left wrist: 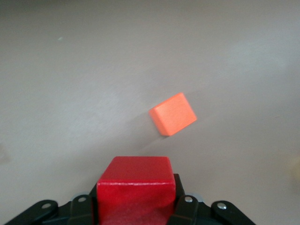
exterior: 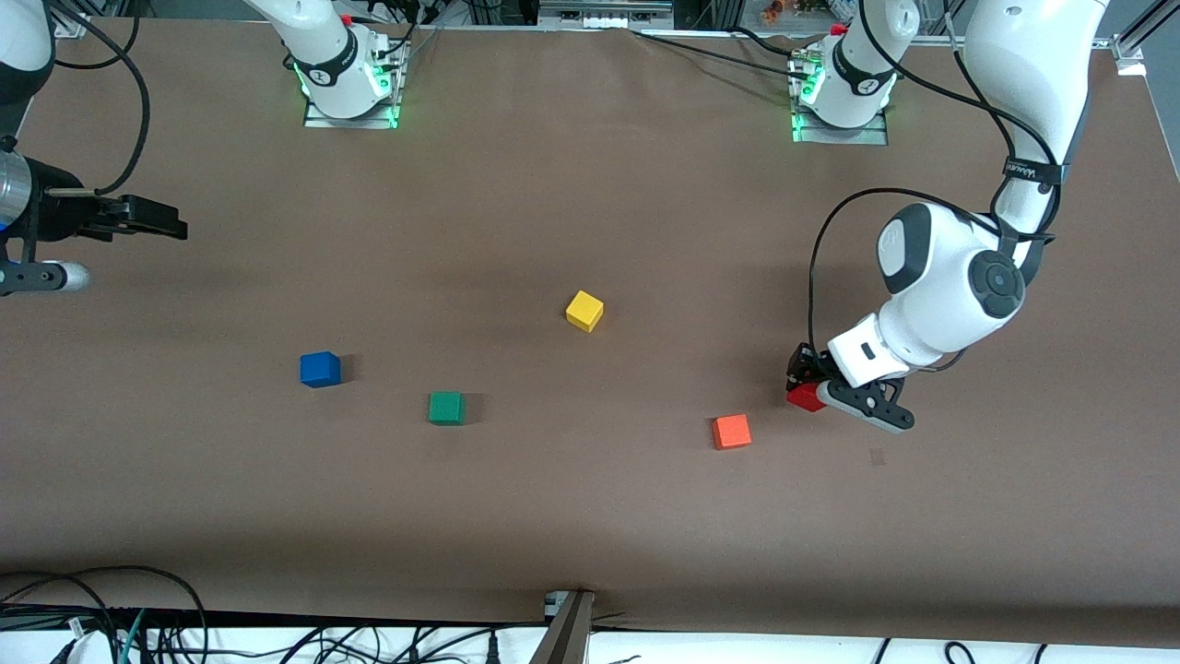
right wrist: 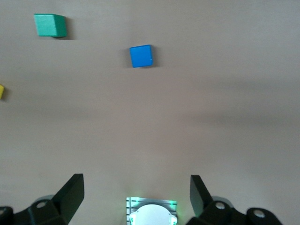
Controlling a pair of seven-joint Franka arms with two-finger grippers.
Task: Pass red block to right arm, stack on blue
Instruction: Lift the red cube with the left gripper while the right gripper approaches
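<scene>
My left gripper (exterior: 813, 387) is shut on the red block (exterior: 805, 397), holding it low over the table toward the left arm's end. In the left wrist view the red block (left wrist: 135, 180) fills the gap between the black fingers (left wrist: 187, 211). The blue block (exterior: 320, 369) sits on the table toward the right arm's end and also shows in the right wrist view (right wrist: 141, 56). My right gripper (exterior: 175, 224) hangs open and empty above the table's edge at the right arm's end, its fingers (right wrist: 71, 192) spread wide.
An orange-red block (exterior: 731, 431) lies close beside the red block, slightly nearer the camera, and shows in the left wrist view (left wrist: 173, 114). A green block (exterior: 446, 408) lies beside the blue one. A yellow block (exterior: 584, 311) sits mid-table. The right arm's base (right wrist: 151, 213) shows farther back than its gripper.
</scene>
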